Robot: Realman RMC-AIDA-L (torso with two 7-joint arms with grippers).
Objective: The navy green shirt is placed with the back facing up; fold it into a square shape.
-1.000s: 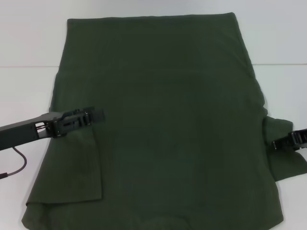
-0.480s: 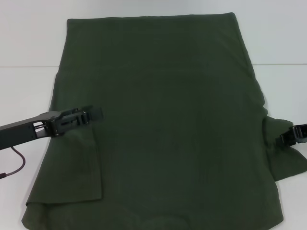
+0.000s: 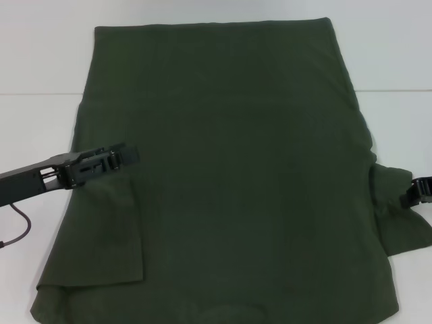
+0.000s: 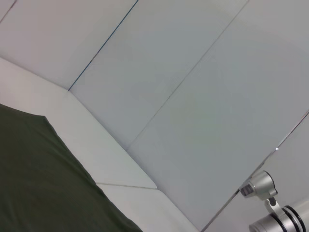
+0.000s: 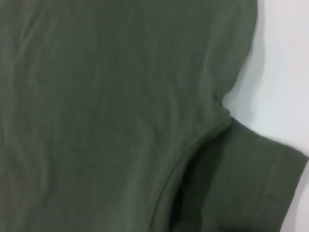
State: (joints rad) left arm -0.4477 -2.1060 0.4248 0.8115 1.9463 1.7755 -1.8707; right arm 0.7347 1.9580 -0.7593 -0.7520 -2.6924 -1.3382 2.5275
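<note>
Two black grippers flank a dark green garment spread on a white table (image 3: 40,61). Reaching in from the robot's left, the left gripper (image 3: 128,154) hovers over the navy green shirt (image 3: 229,169), just inside the shirt's left edge, its tip pointing toward the middle of the cloth. Whether its fingers are apart or together cannot be told from here, and nothing shows them pinching the fabric. Directly below and on the near side of this gripper lies the shirt's left sleeve, folded inward over the body as a flat flap. The rest of the shirt stretches away from the gripper toward the far side of the table and across to the right.

At the opposite side, the right gripper (image 3: 413,194) sits at the outer edge of the shirt's right sleeve, which spreads out beyond the body, unfolded. Only its tip shows, so its finger state cannot be told either. Its wrist view looks down on plain green cloth, the sleeve seam and a strip of white table.
</note>
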